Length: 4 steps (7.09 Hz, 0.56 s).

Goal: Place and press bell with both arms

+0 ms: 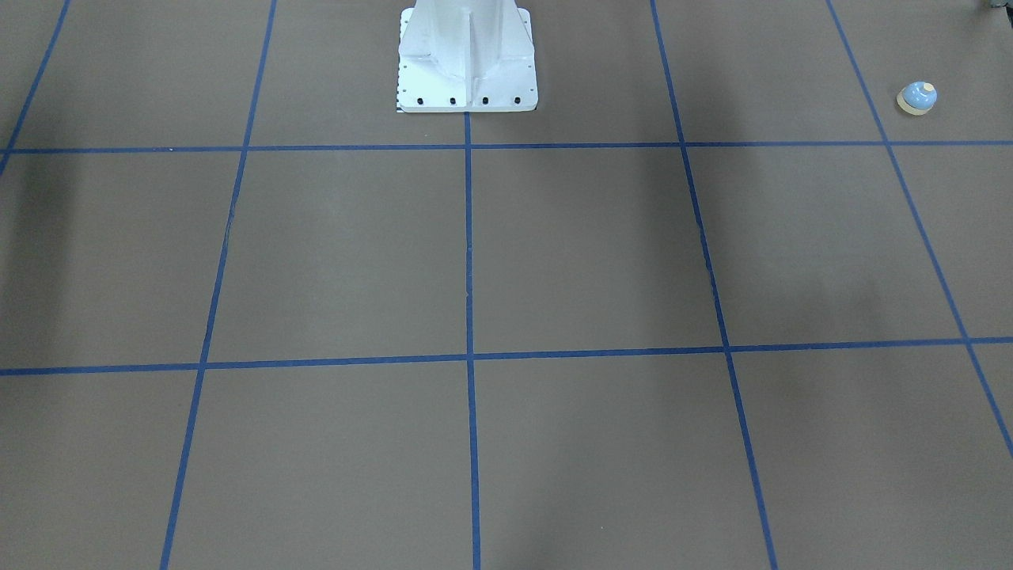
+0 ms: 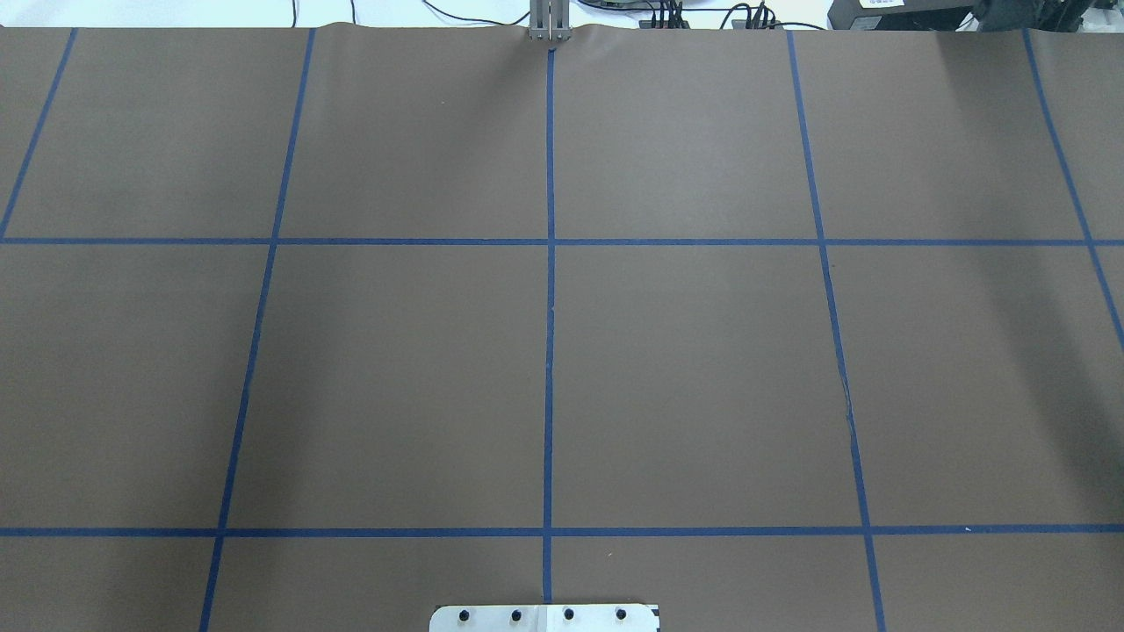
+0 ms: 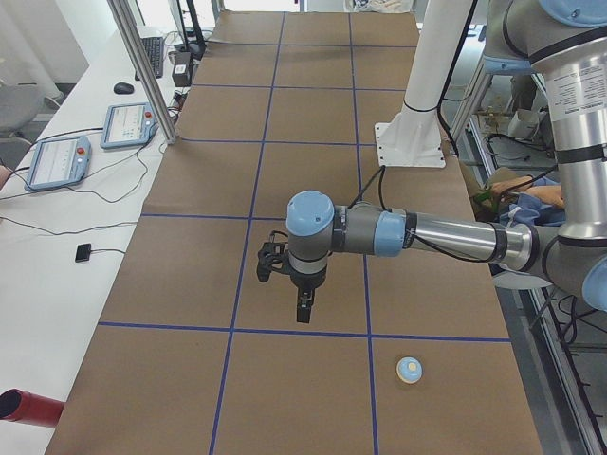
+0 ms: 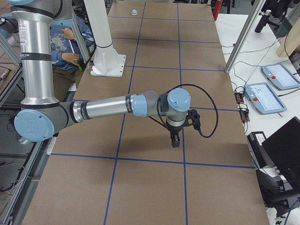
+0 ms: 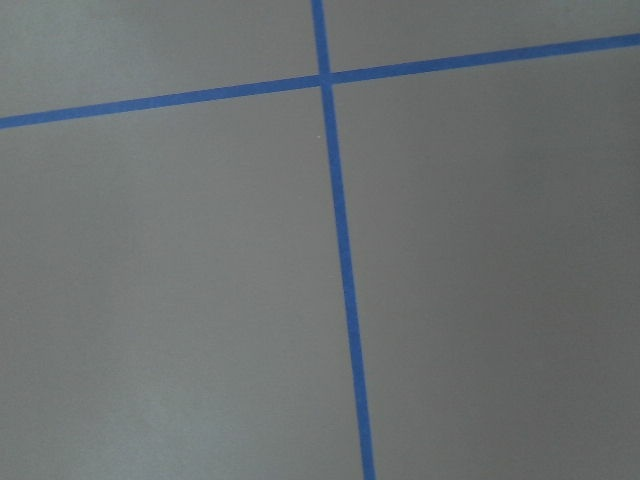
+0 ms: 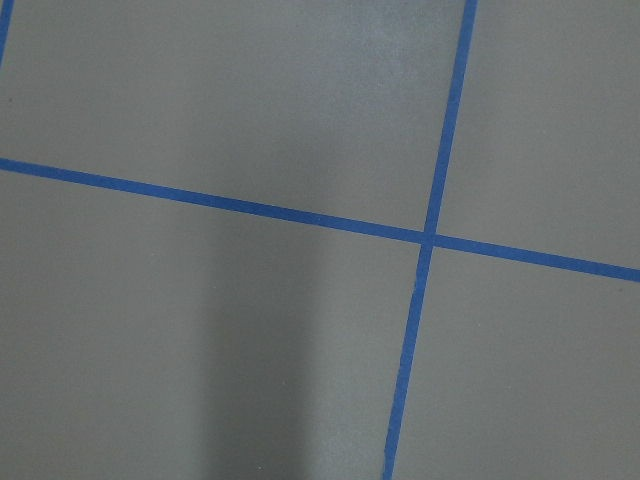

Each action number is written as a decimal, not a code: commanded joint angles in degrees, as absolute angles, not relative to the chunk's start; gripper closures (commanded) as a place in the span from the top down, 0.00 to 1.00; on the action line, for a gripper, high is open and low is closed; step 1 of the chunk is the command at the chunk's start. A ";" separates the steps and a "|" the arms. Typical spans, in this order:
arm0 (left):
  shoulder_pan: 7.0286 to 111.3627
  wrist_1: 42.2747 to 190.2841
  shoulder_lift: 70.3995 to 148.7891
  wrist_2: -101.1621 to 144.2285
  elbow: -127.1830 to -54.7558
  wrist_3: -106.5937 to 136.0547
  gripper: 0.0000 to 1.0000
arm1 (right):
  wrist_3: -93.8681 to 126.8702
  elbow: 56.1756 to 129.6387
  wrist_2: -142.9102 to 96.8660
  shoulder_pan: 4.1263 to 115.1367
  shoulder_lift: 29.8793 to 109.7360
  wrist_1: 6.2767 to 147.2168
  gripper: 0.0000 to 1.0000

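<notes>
The bell (image 1: 917,98) is a small light-blue dome on a cream base, standing on the brown table near the robot's left end. It also shows in the exterior left view (image 3: 409,370) and far off in the exterior right view (image 4: 134,11). My left gripper (image 3: 303,311) points down above the table, apart from the bell and further along the table from it. My right gripper (image 4: 175,139) points down over the other end, far from the bell. Both grippers show only in the side views, so I cannot tell whether they are open or shut. The wrist views show only table and tape.
The white pedestal (image 1: 467,63) stands at the robot's side of the table. Blue tape lines (image 2: 550,290) form a grid. Teach pendants (image 3: 57,161) and cables lie on the side bench. A person (image 4: 65,42) sits behind the robot.
</notes>
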State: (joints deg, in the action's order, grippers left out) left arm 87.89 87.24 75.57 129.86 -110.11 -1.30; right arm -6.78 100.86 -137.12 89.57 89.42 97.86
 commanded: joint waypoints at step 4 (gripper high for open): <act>87.89 117.64 69.37 129.81 -90.19 -1.15 1.00 | -6.77 102.30 -137.11 89.56 90.08 97.82 1.00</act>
State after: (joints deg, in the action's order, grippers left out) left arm 87.89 110.92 72.29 129.65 -92.83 -1.74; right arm -6.79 101.55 -137.08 89.56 89.63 97.74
